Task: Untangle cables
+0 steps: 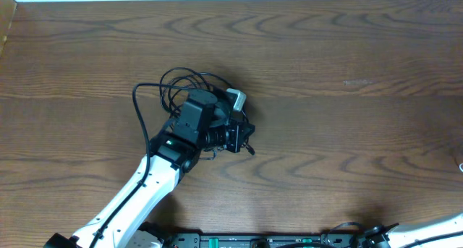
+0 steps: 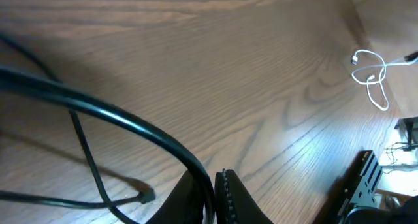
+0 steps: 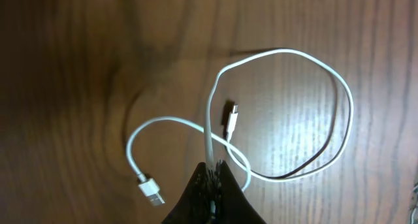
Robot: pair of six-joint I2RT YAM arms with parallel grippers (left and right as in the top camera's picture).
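The black cable (image 1: 134, 100) hangs in loose loops above the wooden table, left of centre, partly hidden under my left arm. My left gripper (image 1: 244, 141) hangs just right of those loops. In the left wrist view it (image 2: 215, 182) is shut on a strand of the black cable (image 2: 130, 123), which arcs away to the left. The white cable (image 3: 281, 50) lies in open loops, with its flat USB plug (image 3: 151, 191) at lower left and its small plug (image 3: 232, 116) inside the loop. My right gripper (image 3: 214, 166) is shut on a strand of it. The white cable (image 2: 369, 74) also shows far off.
A grey-white block (image 1: 236, 98) sits at the right end of the black loops. A black mounting rail (image 1: 253, 241) runs along the table's front edge. My right arm (image 1: 434, 230) shows only at the bottom right corner.
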